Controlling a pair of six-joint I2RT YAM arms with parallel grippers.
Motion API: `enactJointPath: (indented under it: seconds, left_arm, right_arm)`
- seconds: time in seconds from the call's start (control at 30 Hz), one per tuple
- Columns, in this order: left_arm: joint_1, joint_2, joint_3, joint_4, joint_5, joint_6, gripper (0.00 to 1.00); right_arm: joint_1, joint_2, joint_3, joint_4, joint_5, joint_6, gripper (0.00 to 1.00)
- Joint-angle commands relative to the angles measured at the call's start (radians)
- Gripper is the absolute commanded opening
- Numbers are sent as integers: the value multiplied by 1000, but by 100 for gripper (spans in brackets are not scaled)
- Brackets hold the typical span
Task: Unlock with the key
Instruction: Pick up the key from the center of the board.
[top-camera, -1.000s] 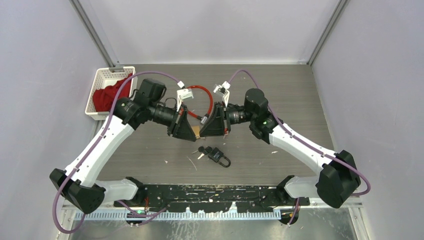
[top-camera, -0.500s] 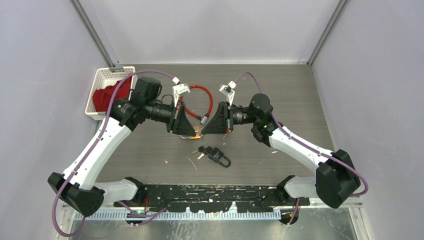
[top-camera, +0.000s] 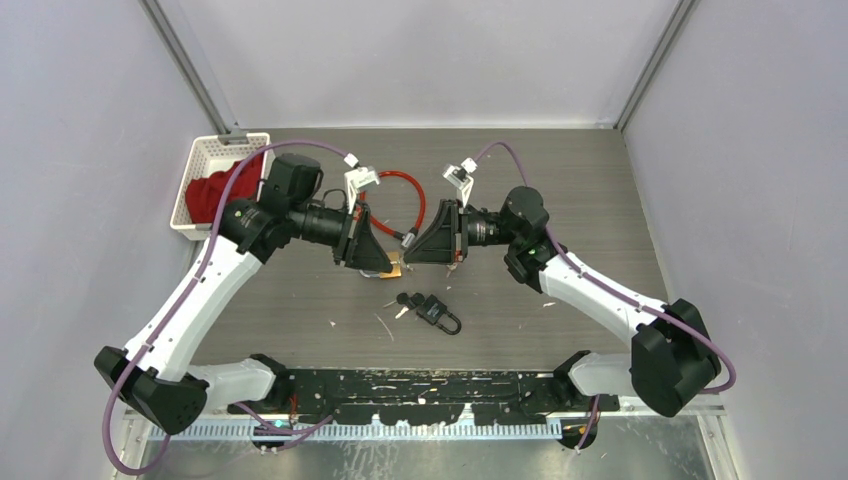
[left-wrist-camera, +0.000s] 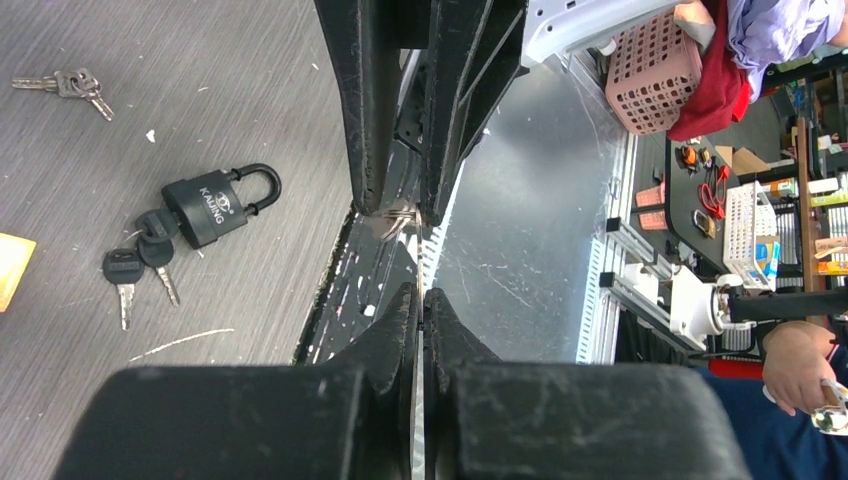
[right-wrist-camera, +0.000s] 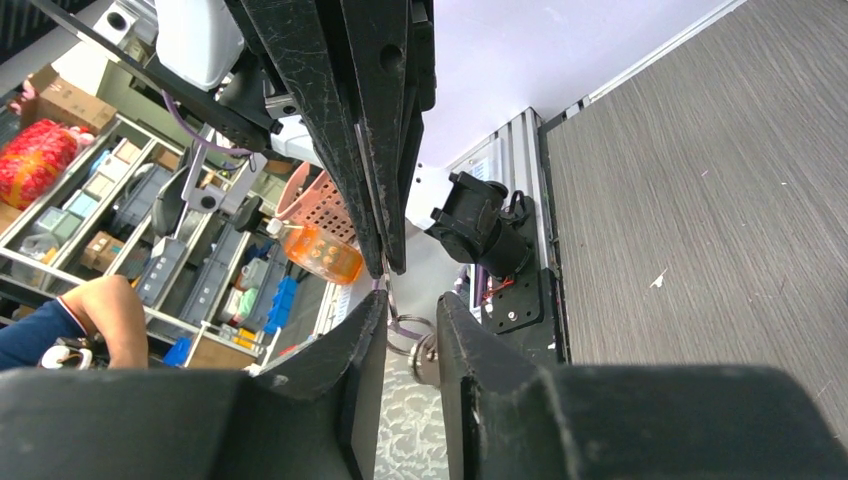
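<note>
While my left gripper (left-wrist-camera: 421, 295) has its fingers pressed tight together, pinching a small key on a ring, I see my right gripper (right-wrist-camera: 410, 305) facing it tip to tip, slightly open. Both hang above the table (top-camera: 600, 200). Near them, toward the arm bases, the black padlock (top-camera: 440, 315) lies flat with black-headed keys (left-wrist-camera: 140, 262) right beside it. A white basket (top-camera: 200, 160) sits far left.

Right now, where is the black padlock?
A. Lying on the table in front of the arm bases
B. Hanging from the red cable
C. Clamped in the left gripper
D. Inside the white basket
A: the black padlock lies flat on the table with its shackle closed and black-headed keys right by it.
</note>
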Motion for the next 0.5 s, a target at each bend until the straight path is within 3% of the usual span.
enactJointPath:
  seconds: [0.0,0.1,0.17,0.27,0.3,0.37,0.47]
  left_arm:
    - [4,-30,8,53,14,-28,0]
    - [3,-28,11,82,6,-32,0]
    - [5,-27,13,88,4,-38,0]
    - [5,-25,13,104,4,-57,0]
    - [5,-26,13,109,4,-63,0]
    - [5,-26,8,116,4,-69,0]
    - [5,-23,3,105,-6,-50,0]
  right_arm:
    - [-2,-10,20,39,6,7,27]
    - [-3,-9,18,42,0,14,18]
    - [-2,-5,20,31,-3,17,25]
    - [-3,4,20,43,-8,31,27]
    - [-3,6,19,50,-9,35,24]
    - [-2,8,17,89,-14,56,3]
    - [-4,2,12,119,-5,71,1]
